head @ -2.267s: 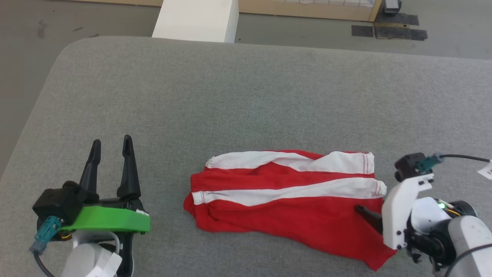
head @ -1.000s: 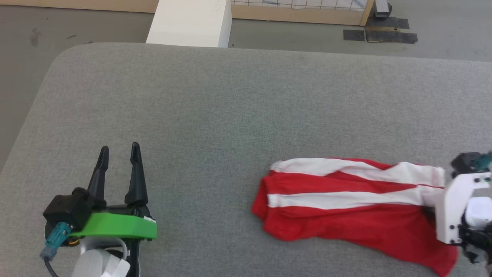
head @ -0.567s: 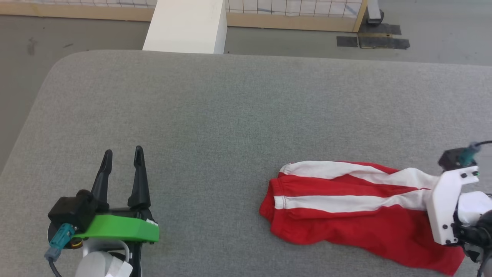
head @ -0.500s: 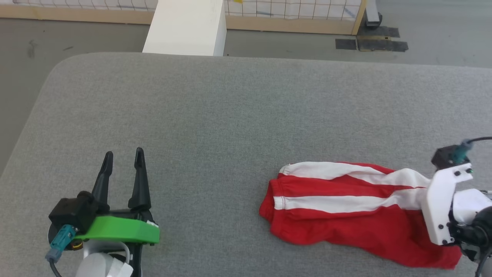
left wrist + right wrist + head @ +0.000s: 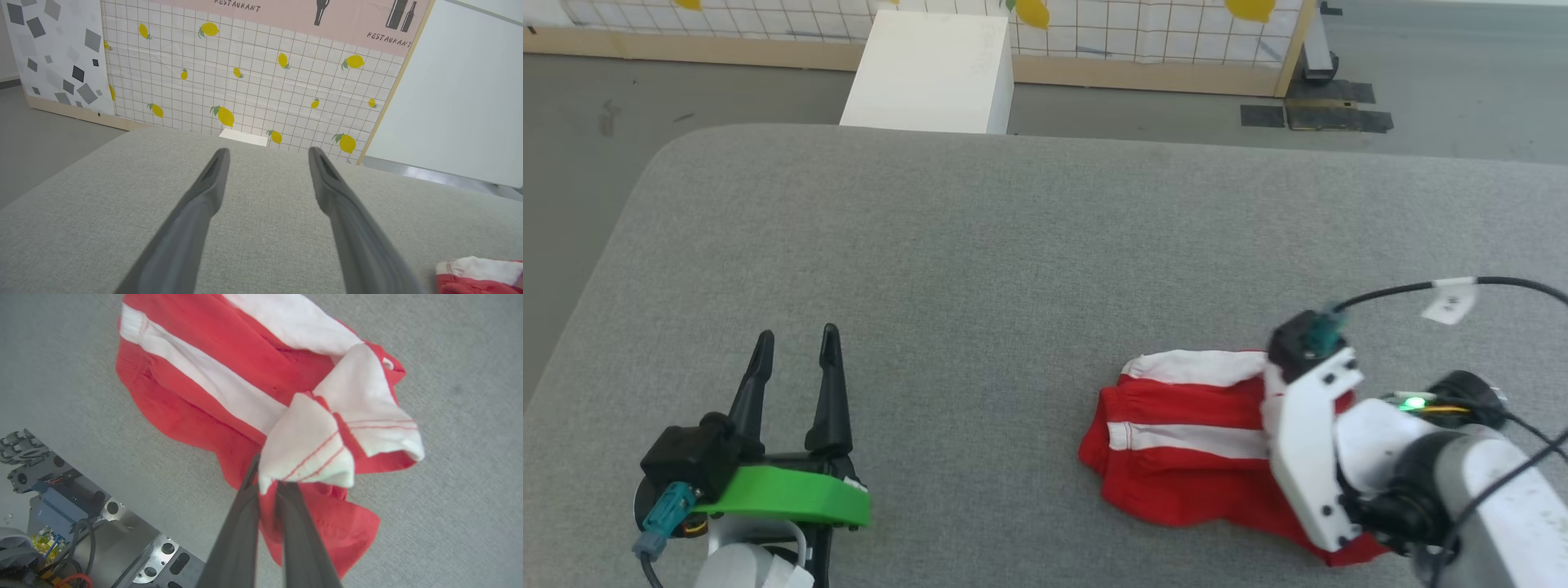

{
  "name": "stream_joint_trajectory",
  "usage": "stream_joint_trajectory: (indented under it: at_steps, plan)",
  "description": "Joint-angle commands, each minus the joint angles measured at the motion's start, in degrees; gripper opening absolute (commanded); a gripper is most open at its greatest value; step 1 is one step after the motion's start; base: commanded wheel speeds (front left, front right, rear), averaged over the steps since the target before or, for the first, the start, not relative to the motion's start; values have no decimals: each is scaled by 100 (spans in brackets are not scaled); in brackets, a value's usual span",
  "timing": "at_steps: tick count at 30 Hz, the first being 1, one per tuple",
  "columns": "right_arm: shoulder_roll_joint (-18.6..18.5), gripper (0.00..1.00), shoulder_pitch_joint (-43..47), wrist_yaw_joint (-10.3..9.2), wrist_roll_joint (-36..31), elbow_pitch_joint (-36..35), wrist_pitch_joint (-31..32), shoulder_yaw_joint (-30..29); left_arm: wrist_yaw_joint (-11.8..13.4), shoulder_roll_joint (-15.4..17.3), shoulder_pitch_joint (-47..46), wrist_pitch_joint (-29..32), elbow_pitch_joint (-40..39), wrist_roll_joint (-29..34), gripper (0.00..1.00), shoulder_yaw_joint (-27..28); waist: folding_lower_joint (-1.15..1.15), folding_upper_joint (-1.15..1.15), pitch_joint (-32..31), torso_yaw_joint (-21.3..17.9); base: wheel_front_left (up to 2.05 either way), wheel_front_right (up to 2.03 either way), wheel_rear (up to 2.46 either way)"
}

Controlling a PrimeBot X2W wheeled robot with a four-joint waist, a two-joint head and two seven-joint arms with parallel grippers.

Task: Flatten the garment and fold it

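The right arm (image 5: 1421, 457) covers the garment's (image 5: 1176, 441) right half. The right end effector's (image 5: 267, 477) fingertips pinch a raised edge of its cloth.

left gripper (image 5: 797, 333): two long tapered black fingers (image 5: 832, 392), bright green bracket (image 5: 784, 494), teal connector (image 5: 662, 510) at the base. right wrist (image 5: 1380, 449): white plate (image 5: 1303, 441), dark screws (image 5: 1326, 511), teal plug (image 5: 1323, 331), green LED (image 5: 1409, 402), black cable (image 5: 1388, 290) with white tag (image 5: 1450, 300).

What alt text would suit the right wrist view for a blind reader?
The right gripper is shut on a white hem of the red-and-white striped shorts, held above the rest, which lies crumpled on the grey table. Metal robot hardware sits lower left.
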Motion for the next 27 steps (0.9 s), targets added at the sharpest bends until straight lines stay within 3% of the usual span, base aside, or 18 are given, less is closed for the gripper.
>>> stream_joint_trajectory:
  at_steps: [1,8,16,22,23,24,25,27]
  plan:
    - [98,0,-145,-11,38,66,-100,135,-37,-22,90,-26,5,-10,100,-5,0,0,22,30,0,0,0]
    - [581,0,-597,-11,-95,754,-664,689,-38,-39,22,-26,19,-46,100,-70,0,0,144,154,0,0,0]
    - [1126,0,-966,-11,-246,1695,-1402,914,-40,-50,-77,-26,56,-104,100,-84,0,0,359,242,0,0,0]
    - [1294,0,-1105,-11,-384,2384,-1822,920,-41,-60,-138,-26,79,-136,100,-87,0,0,451,264,0,0,0]
    - [1323,11,-1123,-11,-373,2458,-1903,918,-41,-62,-144,-26,83,-141,100,-90,0,0,460,263,0,0,0]
    - [1343,75,-1138,-11,-353,2499,-1954,935,-41,-63,-147,-26,83,-145,100,-90,0,0,461,256,0,0,0]
    - [1366,100,-1162,-11,-318,2521,-2033,951,-41,-64,-146,-26,84,-145,100,-87,0,0,459,244,0,0,0]
    - [1398,100,-1214,-11,-258,2522,-2146,980,-41,-66,-140,-26,87,-138,100,-91,0,0,444,215,0,0,0]
